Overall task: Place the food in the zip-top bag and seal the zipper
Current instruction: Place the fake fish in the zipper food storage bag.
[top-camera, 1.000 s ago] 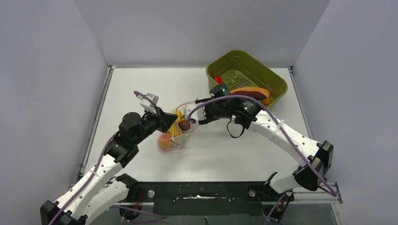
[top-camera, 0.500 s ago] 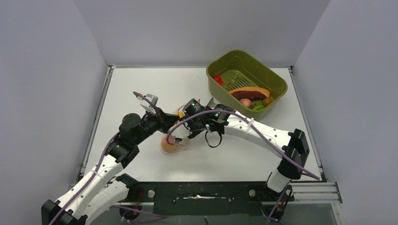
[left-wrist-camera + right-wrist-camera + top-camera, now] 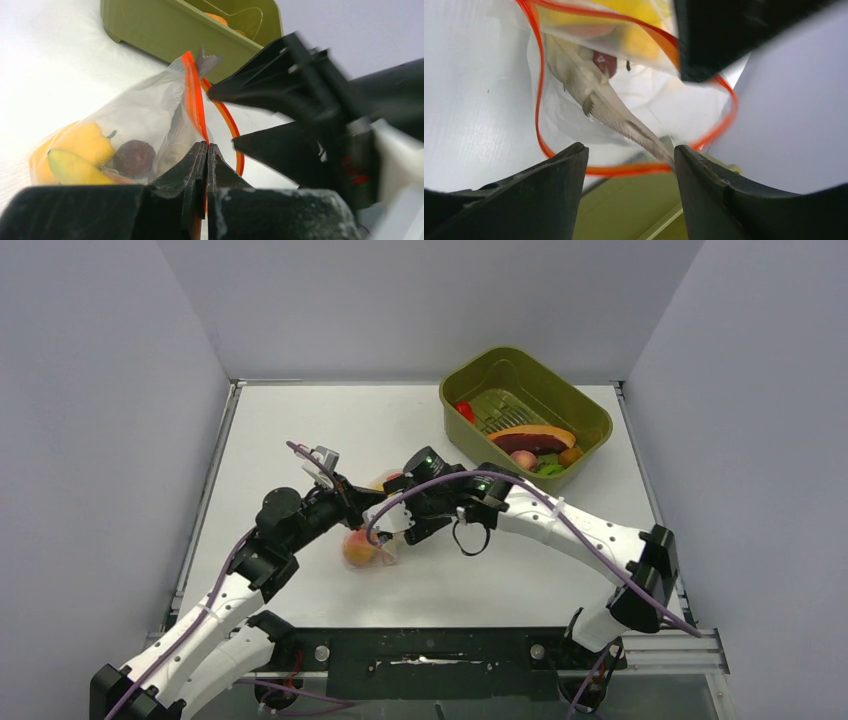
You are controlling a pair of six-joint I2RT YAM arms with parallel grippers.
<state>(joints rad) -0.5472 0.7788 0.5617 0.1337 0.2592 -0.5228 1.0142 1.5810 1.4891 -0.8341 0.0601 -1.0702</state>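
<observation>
since a second earlier the right arm had only shifted a little and sunk slightly beside the left arm, and both wrists met over the zip-top bag (image 3: 145, 110) near the middle of the table (image 3: 300, 430). the left gripper (image 3: 206, 150) had its fingers pressed flat together on the zipper (image 3: 192, 95), pinching the red-orange strip at one side of the mouth and holding that edge up. the right gripper (image 3: 631, 167) stood wide, its fingers well apart. only a crease of clear film ran down between them, and whether it touched a finger could not be told. beyond those fingers the strip made an open loop, so the mouth was unsealed. inside the bag lay the yellow pepper (image 3: 82, 142), the banana (image 3: 75, 170) just below it, and the dark purple piece (image 3: 134, 157) beside both. the peach (image 3: 358, 548) showed at the bag's near end in the top view, down on the table and seemingly inside the film. the watermelon slice (image 3: 530, 435) lay in the tub, well apart from the bag, among other small toy pieces (image 3: 545, 462).
</observation>
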